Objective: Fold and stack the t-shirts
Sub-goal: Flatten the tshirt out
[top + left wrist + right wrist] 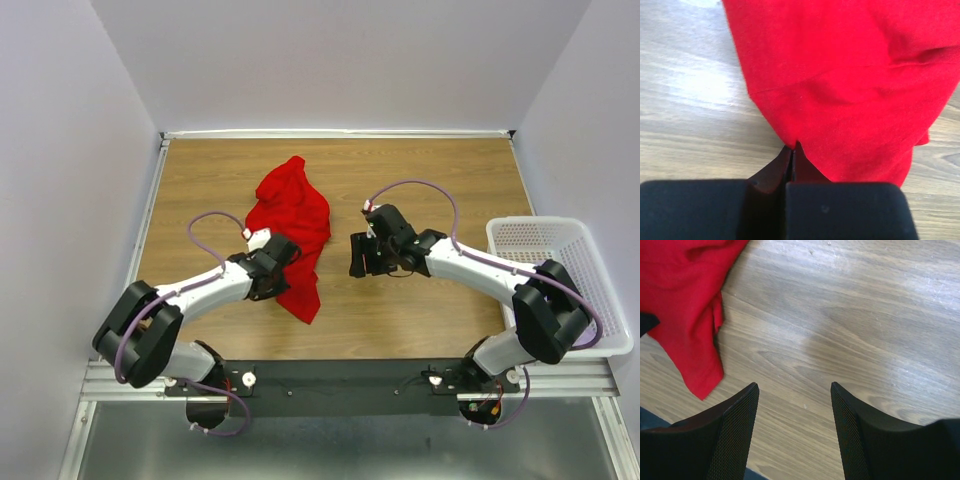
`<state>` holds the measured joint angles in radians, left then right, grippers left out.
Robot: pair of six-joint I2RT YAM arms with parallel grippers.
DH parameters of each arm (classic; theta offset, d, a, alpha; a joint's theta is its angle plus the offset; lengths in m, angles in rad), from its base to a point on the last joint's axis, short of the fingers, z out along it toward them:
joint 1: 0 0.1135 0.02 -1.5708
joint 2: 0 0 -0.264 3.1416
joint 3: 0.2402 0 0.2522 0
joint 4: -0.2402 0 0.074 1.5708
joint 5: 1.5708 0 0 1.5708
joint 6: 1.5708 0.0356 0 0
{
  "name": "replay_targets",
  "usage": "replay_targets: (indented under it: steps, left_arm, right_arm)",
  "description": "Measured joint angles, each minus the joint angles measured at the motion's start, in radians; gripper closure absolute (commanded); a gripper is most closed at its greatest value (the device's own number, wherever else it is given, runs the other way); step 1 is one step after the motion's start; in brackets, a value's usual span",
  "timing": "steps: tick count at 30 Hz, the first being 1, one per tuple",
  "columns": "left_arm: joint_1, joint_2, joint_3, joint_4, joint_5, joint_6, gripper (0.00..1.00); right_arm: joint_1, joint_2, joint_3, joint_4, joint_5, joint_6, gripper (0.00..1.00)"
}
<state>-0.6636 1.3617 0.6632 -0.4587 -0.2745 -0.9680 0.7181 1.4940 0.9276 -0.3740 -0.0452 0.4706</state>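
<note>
A bright red t-shirt (pixel 295 225) lies crumpled on the wooden table (pixel 440 180), stretching from the back centre toward the front. My left gripper (pixel 286 260) sits at the shirt's left edge. In the left wrist view its jaws are pressed together, and the left gripper (pixel 792 147) pinches the edge of the red t-shirt (pixel 850 75) right at its tips. My right gripper (pixel 358 256) hovers to the right of the shirt. Seen from the right wrist, the right gripper (pixel 795 389) stands open over bare wood, with the red t-shirt (pixel 680 305) to its left and apart from it.
A white lattice basket (pixel 540 228) stands at the table's right edge, beside the right arm's base. Grey walls close in the table at the back and both sides.
</note>
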Motion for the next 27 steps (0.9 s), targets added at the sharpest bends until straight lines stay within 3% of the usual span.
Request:
replay_targets:
  steps: [4,14,27]
  left_arm:
    - [0.0,-0.037,0.099,-0.148,-0.041,0.014,1.0]
    - [0.0,-0.165,0.652,-0.378,-0.208,0.108,1.0]
    - [0.01,-0.103,0.978,-0.5,-0.251,0.241,1.0]
  right_arm:
    - [-0.007,0.0,-0.005,0.044,-0.01,0.017,0.34]
    - [-0.041,0.053,-0.027,0.295,-0.069,0.072,0.35]
    - [-0.038,0.298,-0.03,0.697,-0.177,0.175,0.32]
